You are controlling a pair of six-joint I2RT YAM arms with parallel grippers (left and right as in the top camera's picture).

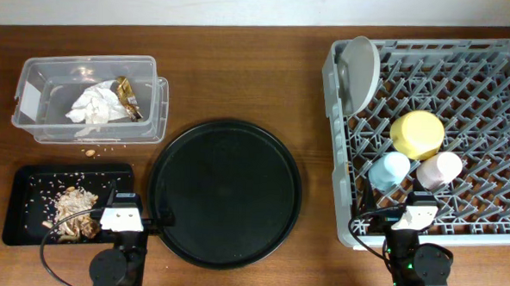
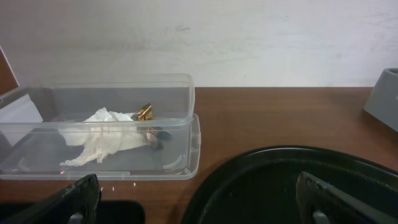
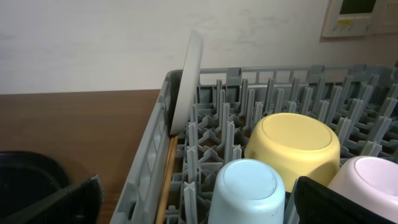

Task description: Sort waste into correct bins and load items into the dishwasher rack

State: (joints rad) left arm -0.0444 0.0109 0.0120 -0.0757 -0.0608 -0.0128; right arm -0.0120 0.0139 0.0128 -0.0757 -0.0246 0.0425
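The light-blue cup (image 3: 249,190) and pink cup (image 3: 367,183), in the rack (image 3: 146,168) by the counter's right edge, are running off the right wrist view, just ahead of the right jaws. Both jaws are gaping wide, gripping nothing. Napkins (image 2: 106,137) are lying in the clear tub (image 2: 180,99), beyond the left jaws.

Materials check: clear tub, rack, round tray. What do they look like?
Clear tub: thin transparent plastic, glossy; napkins show through its wall. Rack: moulded grey plastic, matte, lattice and pegs. Round tray: black, smooth, slight sheen; probably plastic, unconfirmed.

2 black arms (image 1: 119,265), white wrist blocks (image 1: 120,215), black cables (image 1: 45,256).
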